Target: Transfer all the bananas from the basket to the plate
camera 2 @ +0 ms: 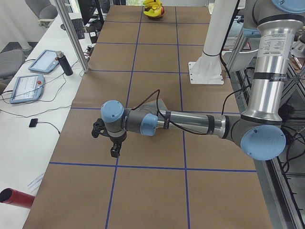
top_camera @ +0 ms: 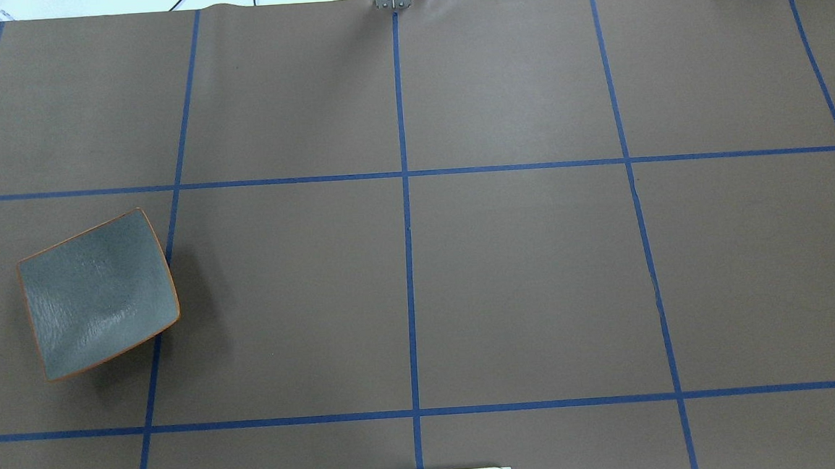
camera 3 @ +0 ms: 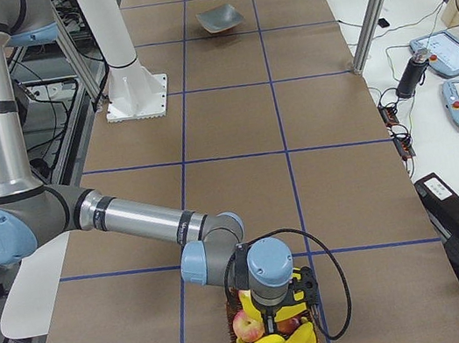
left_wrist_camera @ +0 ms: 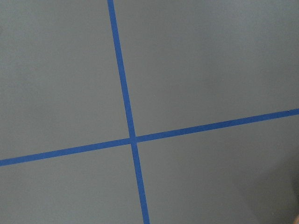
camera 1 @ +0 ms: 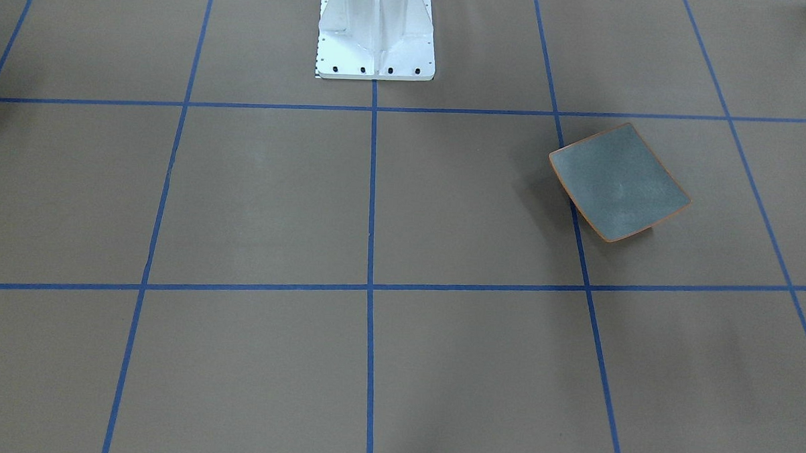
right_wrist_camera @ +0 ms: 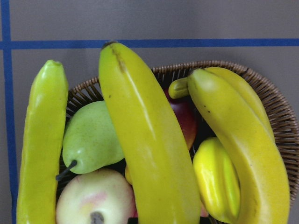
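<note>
"What covers the table (top_camera: 522,279)?"

"Brown paper, squared off by blue tape lines (top_camera: 409,264)."

"And what lies on it?"

"The plate (top_camera: 98,294) rests across one tape line on the robot's left. The basket (right_wrist_camera: 280,116) sits well apart at the right end, near a tape line. The white robot base (camera 1: 376,44) stands mid-table at the robot's edge."

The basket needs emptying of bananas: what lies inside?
Bananas on top; a green pear, a pale apple and a red fruit beneath. The bottom of the basket is covered.
</note>
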`<state>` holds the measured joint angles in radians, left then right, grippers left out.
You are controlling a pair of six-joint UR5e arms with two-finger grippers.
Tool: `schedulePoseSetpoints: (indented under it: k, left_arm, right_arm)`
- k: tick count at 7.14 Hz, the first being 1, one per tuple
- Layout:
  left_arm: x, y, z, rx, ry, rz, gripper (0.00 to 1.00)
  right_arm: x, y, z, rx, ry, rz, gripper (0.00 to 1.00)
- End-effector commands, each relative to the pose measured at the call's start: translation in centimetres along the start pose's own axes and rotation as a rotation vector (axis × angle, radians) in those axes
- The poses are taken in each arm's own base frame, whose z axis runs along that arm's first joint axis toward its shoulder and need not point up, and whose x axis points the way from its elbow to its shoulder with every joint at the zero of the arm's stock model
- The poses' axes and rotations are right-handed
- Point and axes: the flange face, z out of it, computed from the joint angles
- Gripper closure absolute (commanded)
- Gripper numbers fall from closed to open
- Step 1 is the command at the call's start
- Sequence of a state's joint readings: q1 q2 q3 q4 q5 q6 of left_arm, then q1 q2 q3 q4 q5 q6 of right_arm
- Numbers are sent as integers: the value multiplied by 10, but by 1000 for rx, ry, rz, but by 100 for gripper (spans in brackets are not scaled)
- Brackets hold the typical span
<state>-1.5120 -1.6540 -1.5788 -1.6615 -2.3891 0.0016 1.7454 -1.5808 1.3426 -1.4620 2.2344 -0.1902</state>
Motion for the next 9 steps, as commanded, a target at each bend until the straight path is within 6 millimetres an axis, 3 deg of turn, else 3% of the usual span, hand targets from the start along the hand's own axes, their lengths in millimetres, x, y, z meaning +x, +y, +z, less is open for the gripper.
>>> schedulePoseSetpoints:
  k: [1, 2, 3, 4, 5, 7, 8, 9]
  left_arm:
    - [9, -10, -6, 21, 3, 27, 0]
    - [12, -19, -9, 49, -3, 52, 0]
    - [14, -23, -11, 56, -4, 63, 0]
    - [18, -29, -13, 62, -4, 69, 0]
    - [25, -34, -5, 48, 0, 75, 0]
    - [57, -59, -6, 71, 17, -40, 0]
    - [75, -72, -13, 115, 37, -84, 0]
    - [108, -87, -13, 152, 71, -122, 0]
  right_arm:
    - [-25, -39, -60, 78, -8, -31, 100]
    - [-51, -76, -94, 98, -83, -30, 100]
    - [-77, -100, -111, 122, -155, -49, 100]
    - [-130, -135, -120, 122, -214, -62, 100]
    - [-208, -162, -121, 101, -226, -77, 100]
    - [-387, -175, -127, 58, -266, -16, 100]
    - [-452, -160, -132, 39, -296, 8, 100]
    - [-513, -136, -137, 14, -326, 46, 100]
